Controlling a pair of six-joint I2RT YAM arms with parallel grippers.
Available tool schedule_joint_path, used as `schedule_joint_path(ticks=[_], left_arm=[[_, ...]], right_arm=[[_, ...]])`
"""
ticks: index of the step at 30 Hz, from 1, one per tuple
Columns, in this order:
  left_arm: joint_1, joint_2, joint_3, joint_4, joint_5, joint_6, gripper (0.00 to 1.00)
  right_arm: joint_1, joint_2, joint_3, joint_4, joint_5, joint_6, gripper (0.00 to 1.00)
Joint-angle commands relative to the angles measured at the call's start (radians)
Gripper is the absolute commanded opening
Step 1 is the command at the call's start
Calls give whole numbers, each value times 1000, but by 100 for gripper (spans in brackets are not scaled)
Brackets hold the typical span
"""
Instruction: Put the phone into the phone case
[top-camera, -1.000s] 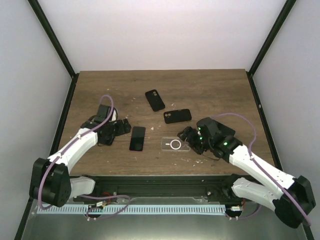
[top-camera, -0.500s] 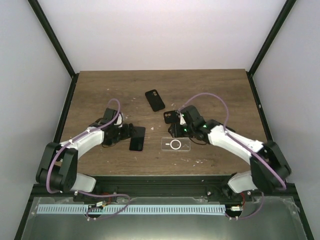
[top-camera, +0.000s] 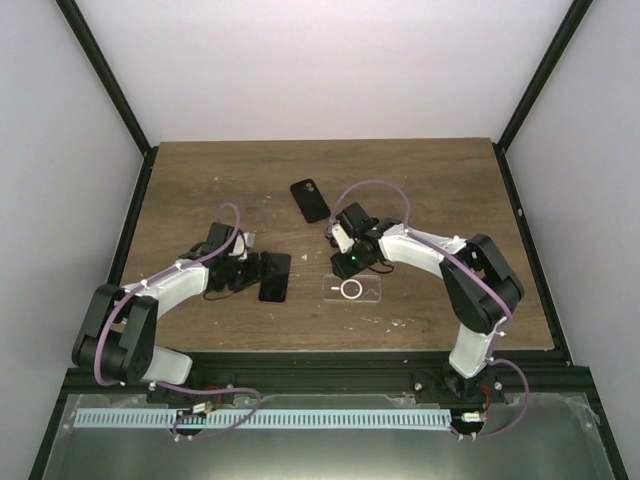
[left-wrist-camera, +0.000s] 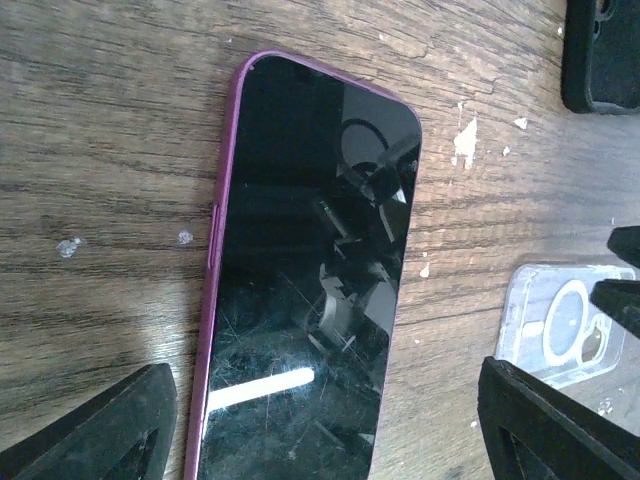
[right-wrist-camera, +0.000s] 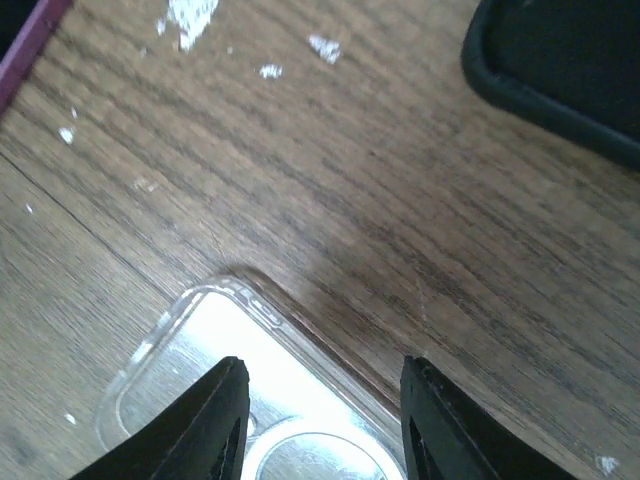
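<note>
One dark phone (top-camera: 275, 277), one clear phone case (top-camera: 352, 289), two robot arms, left arm (top-camera: 165, 285) and right arm (top-camera: 430, 248). One black cover (top-camera: 310, 200) in plain view; seemingly a second black cover (right-wrist-camera: 565, 60), mostly hidden from above.

You are looking at a robotics lab test cell, not a home or a shop. A wood-grain table (top-camera: 200, 175) is boxed in by plain white panels (top-camera: 320, 70), with black frame struts (top-camera: 108, 80) rising at 10 and 2 o'clock. At 6 o'clock two white arms (top-camera: 165, 285) are bolted side by side, trailing purple cables (top-camera: 232, 215), above a slotted white cable duct (top-camera: 320, 418).
</note>
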Motion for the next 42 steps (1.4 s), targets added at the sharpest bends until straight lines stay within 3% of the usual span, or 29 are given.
schedule_joint_path(ticks=[1,9,19,24,28,31,38,42], left_arm=[[-5,8,-6,25,16,-1,84],[-5,-4,-16,24,3,-13,83],[-5,-50,1,-49,-98,-1,80],[-21,-66,31,-103,-203,21,79],[-99,-43,99,-174,-354,37,79],[-138,-12,133,-195,-377,19,80],[-199,45,166,-188,-393,11,83],[-243,82,191,-201,-418,15,88]], right_arm=[[-6,33,45,-39,-11,-117,43],[-5,104,70,-76,15,-164,33],[-4,74,79,-54,-64,-38,1],[0,4,21,38,-109,212,1],[37,-37,-25,61,-5,471,1],[52,-43,-56,80,22,610,1],[58,-32,-114,95,62,802,1],[74,-62,-139,132,48,839,11]])
